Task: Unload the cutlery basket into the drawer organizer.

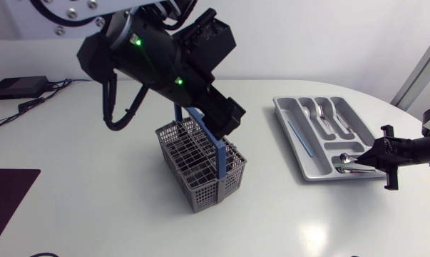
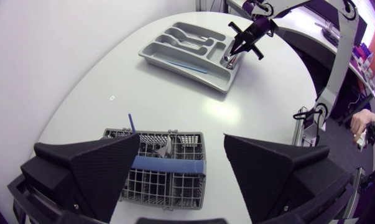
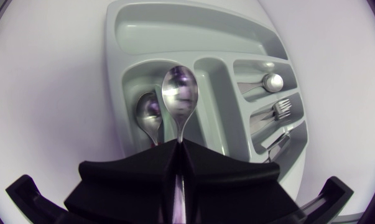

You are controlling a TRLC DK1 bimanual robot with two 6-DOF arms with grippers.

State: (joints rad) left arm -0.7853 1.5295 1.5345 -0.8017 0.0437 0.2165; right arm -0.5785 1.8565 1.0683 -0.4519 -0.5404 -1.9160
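Note:
The grey wire cutlery basket (image 1: 200, 168) with a blue handle (image 2: 168, 166) stands mid-table. My left gripper (image 1: 227, 114) hangs just above it, open, its broad fingers (image 2: 106, 168) spread to either side of the basket (image 2: 156, 177). A thin blue stick (image 2: 131, 121) and a silver utensil (image 2: 168, 147) stick up from the basket. The grey drawer organizer (image 1: 280, 108) lies at the right. Over its near end my right gripper (image 1: 371, 158) is shut on a spoon (image 3: 180, 93), bowl forward, above a compartment holding another spoon (image 3: 148, 115). Forks (image 3: 280, 109) lie in one other slot.
A blue stick (image 1: 298, 137) lies in the organizer's long slot. At the table's back left sits a black box (image 1: 18, 87) with cables. A dark mat (image 1: 8, 196) covers the front left corner. Bare white table lies between basket and organizer.

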